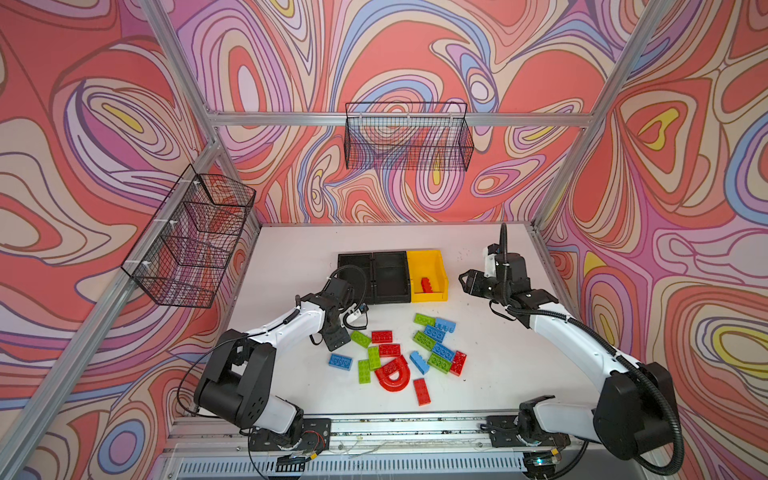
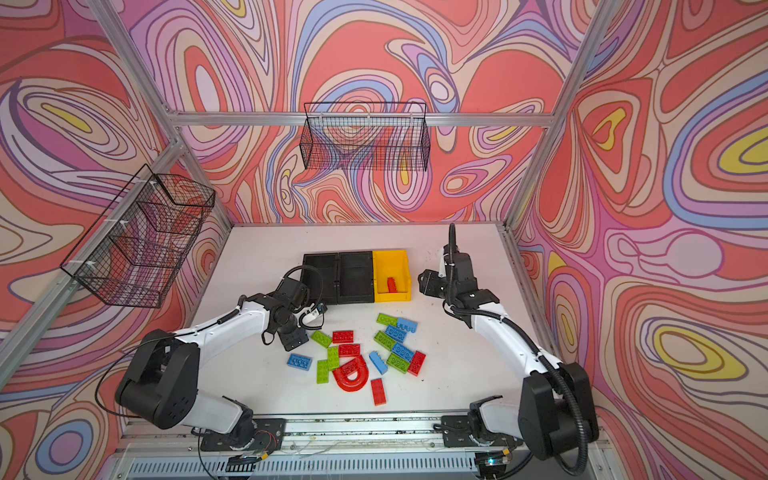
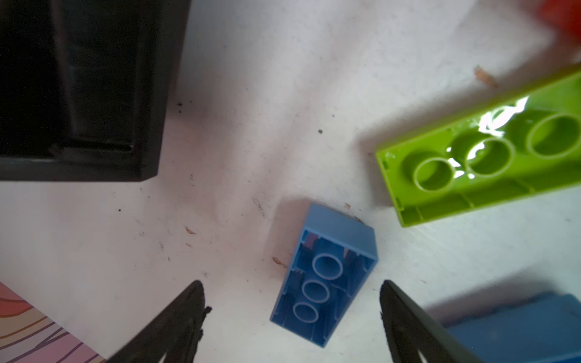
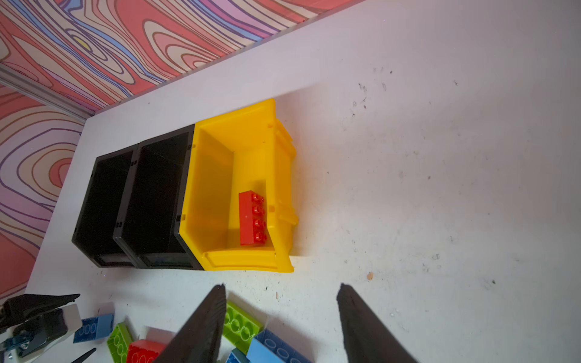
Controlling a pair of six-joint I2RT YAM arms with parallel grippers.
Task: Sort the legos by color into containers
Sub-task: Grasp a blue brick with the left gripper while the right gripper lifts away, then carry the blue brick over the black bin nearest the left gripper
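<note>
Left tool point(image 3: 291, 283) is hovering wide and empty over a blue brick point(image 3: 323, 276), seemingly to grasp it; right tool point(image 4: 282, 285) is hanging half-open, empty, beside the yellow bin point(image 4: 213, 176).

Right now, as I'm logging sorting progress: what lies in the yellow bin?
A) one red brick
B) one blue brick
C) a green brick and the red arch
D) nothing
A: the right wrist view shows a single red brick lying inside the yellow bin, with nothing else in it.
</note>
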